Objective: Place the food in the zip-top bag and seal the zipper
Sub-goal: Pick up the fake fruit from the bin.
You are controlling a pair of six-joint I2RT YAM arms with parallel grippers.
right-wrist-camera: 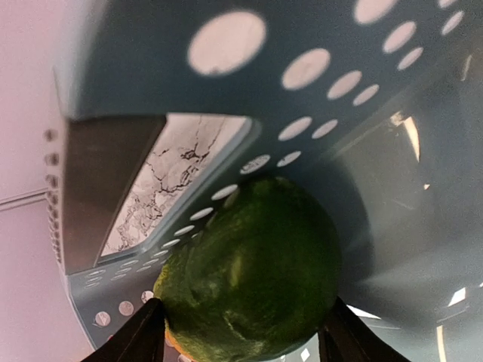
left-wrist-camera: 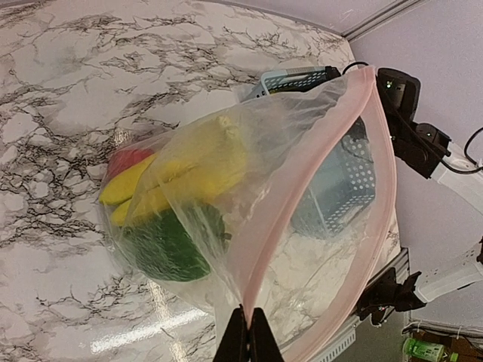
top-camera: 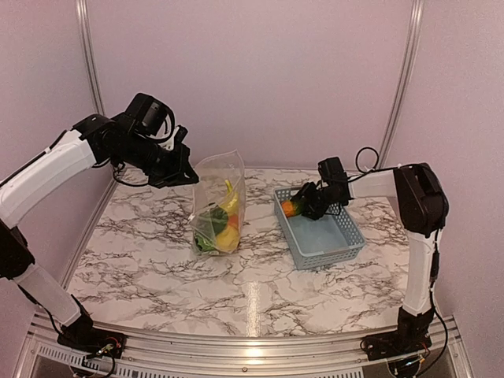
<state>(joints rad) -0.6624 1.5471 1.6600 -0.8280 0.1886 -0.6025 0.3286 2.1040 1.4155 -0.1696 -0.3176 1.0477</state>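
Marble-patterned table (top-camera: 157,260) seen from above, with two robot arms working at the loading step of a bagging task. The left gripper (top-camera: 183,172) is pinching the mouth edge of the clear zip-top bag (top-camera: 214,177), its fingers pressed together on the pinkish zipper (left-wrist-camera: 290,192) strip, and is holding the bag upright with the mouth gaping open. Inside the bag, a yellow banana (left-wrist-camera: 189,170), a red piece (left-wrist-camera: 128,158) and a dark green piece (left-wrist-camera: 170,245) are lying at the bottom.

To the right, well apart from the bag, the right gripper (top-camera: 305,203) is reaching into the far left corner of the blue-grey perforated basket (top-camera: 331,244). Its fingers are spread wide and sitting against both sides of a round green toy fruit (right-wrist-camera: 253,271) with a patch of orange showing; it appears to be gripping it, near the basket's wall.

Judged from this, the fruit is being picked out for the bag. The next move is calling for lifting it clear of the basket rim, carrying it leftward over the open mouth and letting go, while the left gripper is keeping the mouth open. The zipper is not yet sealed.
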